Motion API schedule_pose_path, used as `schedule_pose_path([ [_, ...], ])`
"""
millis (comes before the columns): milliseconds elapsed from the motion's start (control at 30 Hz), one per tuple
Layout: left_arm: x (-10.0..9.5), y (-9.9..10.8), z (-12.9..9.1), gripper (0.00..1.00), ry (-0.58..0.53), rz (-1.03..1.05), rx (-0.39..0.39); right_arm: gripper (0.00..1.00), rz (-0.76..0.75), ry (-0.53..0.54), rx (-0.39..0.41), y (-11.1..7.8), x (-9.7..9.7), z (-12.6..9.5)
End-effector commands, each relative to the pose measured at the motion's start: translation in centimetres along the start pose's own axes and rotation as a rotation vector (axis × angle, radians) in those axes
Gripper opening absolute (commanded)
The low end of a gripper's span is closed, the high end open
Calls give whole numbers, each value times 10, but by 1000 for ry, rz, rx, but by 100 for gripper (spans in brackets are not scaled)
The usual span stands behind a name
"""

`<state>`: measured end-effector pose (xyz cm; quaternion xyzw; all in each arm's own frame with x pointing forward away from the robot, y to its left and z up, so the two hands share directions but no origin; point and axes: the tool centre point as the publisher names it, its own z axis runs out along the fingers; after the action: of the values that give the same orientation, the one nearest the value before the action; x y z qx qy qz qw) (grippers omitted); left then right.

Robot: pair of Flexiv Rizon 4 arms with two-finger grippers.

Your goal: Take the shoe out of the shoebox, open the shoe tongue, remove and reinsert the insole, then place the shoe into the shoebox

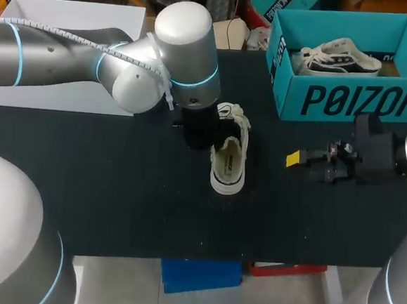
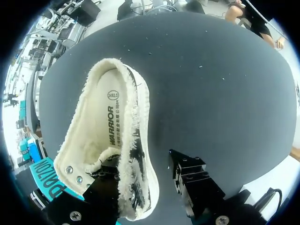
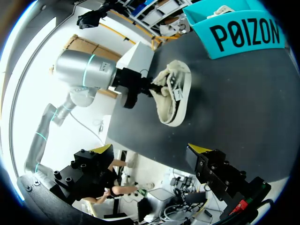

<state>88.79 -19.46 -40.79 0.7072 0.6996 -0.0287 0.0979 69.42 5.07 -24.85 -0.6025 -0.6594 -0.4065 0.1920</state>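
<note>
Closest in, left gripper (image 2: 145, 171) stands spread with one finger dipped inside the cream shoe (image 1: 229, 157) lying on the table (image 1: 116, 187) near the shoebox (image 1: 348, 101), clamping nothing, so it seems to be about to grip the shoe's side wall, which next needs a firm pinch, while right gripper (image 3: 151, 152) gapes empty.

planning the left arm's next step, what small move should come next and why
Probably close the left jaws on the side wall of the shoe: they stand open astride it, one inside, one outside and clear of it. The insole lies inside, not yet removed.
</note>
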Motion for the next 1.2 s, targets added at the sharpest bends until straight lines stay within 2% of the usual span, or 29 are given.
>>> schedule_pose_path([
  [33, -2, 4, 9, 40, 1, -2, -2, 100, 1, -2, 2, 1, 0, 0],
  [100, -4, 4, 9, 38, 2, -3, -3, 100, 1, -2, 2, 1, 0, 0],
  [133, -6, 4, 10, 34, -1, -5, -3, 100, 1, -2, 2, 1, 0, 0],
  [167, -7, 5, 11, 21, -2, -2, -5, 100, 1, -2, 2, 1, 0, 0],
  [200, -7, 5, 11, 4, -3, 1, -5, 100, 1, -2, 2, 1, 0, 0],
  [233, -8, 6, 12, 0, -5, 2, -3, 100, 1, -2, 2, 1, 0, 0],
  [367, -11, 8, 9, 0, -15, 10, 1, 100, 1, -2, 2, 1, 0, 0],
  [567, -16, 6, -16, 0, -52, 38, 11, 100, 1, -2, 2, 1, 0, 0],
  [700, -21, 7, -51, 0, -102, 30, -22, 100, 1, -2, 2, 1, 0, 0],
  [900, -25, 18, -120, 0, -145, 27, -97, 100, 1, -2, 2, 1, 0, 0],
  [1200, -20, 34, -217, 0, -209, -44, -215, 100, 1, -2, 2, 1, 0, 0],
])
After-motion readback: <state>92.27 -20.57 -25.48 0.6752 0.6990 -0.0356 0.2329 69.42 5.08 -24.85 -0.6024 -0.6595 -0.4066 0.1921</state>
